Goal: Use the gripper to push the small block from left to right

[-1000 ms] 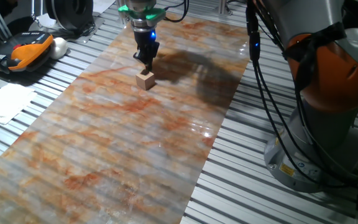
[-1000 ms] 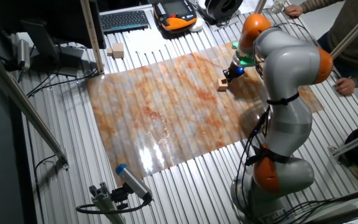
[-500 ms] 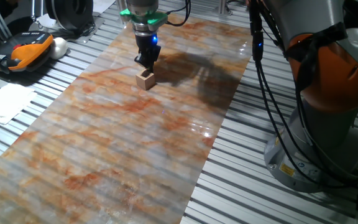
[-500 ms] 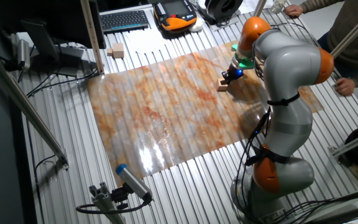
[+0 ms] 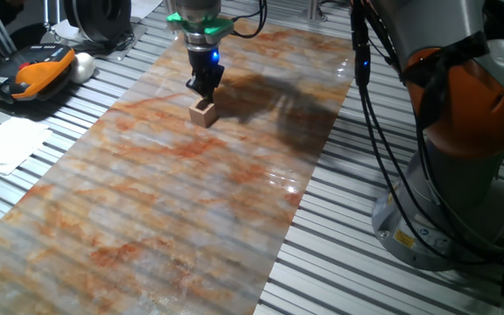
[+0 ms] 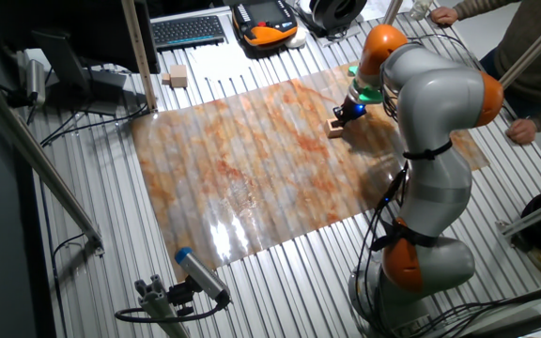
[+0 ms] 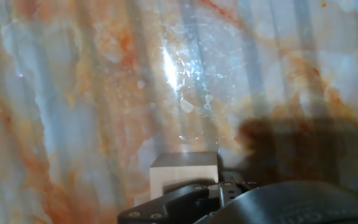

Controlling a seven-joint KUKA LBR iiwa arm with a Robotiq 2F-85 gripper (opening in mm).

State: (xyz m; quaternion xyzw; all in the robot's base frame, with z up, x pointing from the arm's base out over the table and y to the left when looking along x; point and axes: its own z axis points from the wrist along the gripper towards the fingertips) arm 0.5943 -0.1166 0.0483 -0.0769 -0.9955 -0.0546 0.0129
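The small block (image 5: pixel 203 111) is a light-tan wooden cube on the marbled orange-grey sheet (image 5: pixel 173 201), near its far end. My gripper (image 5: pixel 204 93) stands upright just behind it, fingers together, tips low and against the block's far side. In the other fixed view the block (image 6: pixel 335 127) lies just left of the gripper (image 6: pixel 348 115). In the hand view the block (image 7: pixel 184 170) sits at the bottom centre, right at the dark fingers (image 7: pixel 185 200).
An orange-black device (image 5: pixel 35 70) and white paper (image 5: pixel 7 144) lie left of the sheet. The arm's base (image 5: pixel 462 140) stands to the right. A keyboard (image 6: pixel 188 30), a post (image 6: pixel 139 52) and a person's hands (image 6: pixel 447 15) border the table.
The gripper has shifted a little, and the block has slid a small way with it along the sheet.
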